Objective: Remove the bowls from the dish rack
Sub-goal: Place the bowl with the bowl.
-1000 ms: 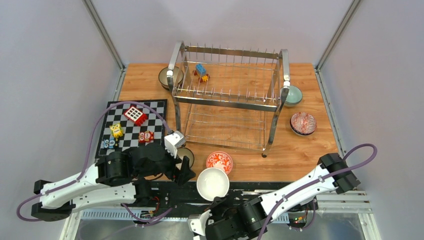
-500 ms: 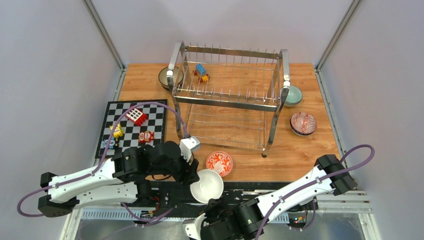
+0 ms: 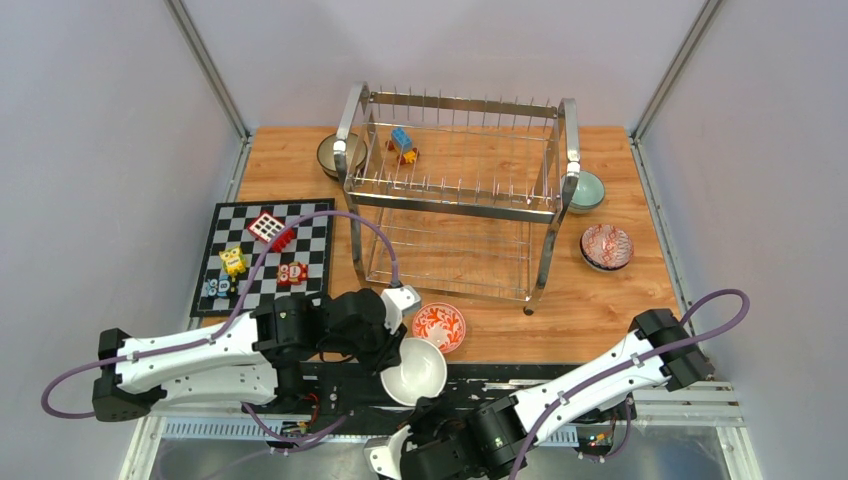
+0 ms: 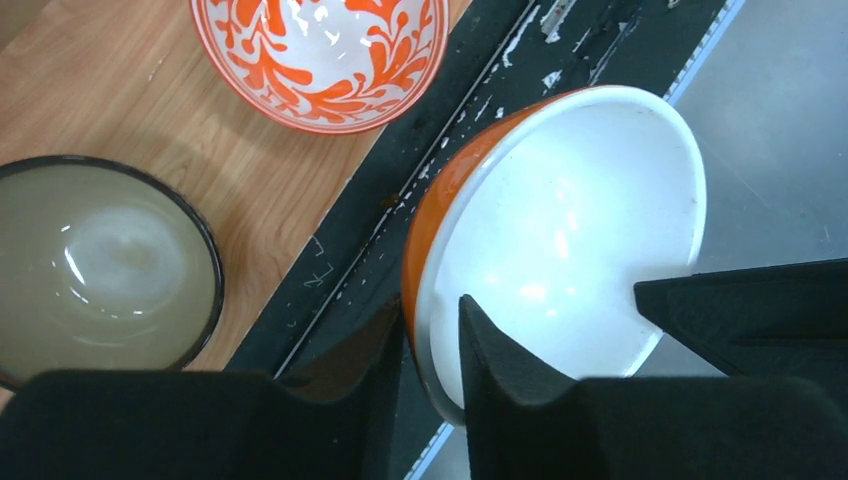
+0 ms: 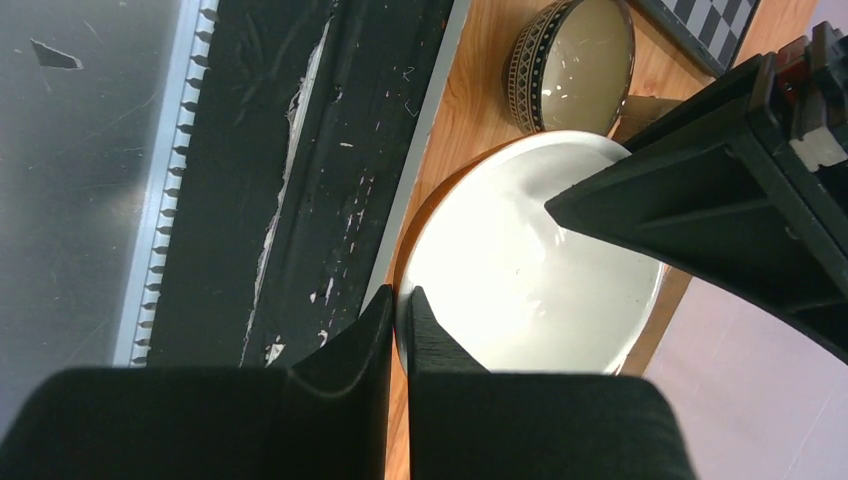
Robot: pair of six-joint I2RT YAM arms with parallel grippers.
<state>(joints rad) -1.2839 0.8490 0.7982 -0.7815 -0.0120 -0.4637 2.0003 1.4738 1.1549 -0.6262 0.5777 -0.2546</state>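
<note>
2 pincers share the orange-white bowl [image 3: 415, 368], bottom centre of the top view, above the black front strip [image 3: 520, 372]. The right pincer [image 5: 400, 300] is clamped on its rim. The left pincer [image 4: 430, 308] straddles another part of the rim; whether it pinches I cannot tell. Glazed ceramic is likely stiff, slick and chippable, so a firm rim pinch suits. The wooden tabletop [image 3: 590, 300] has room right of the red patterned bowl [image 3: 439, 325]
</note>
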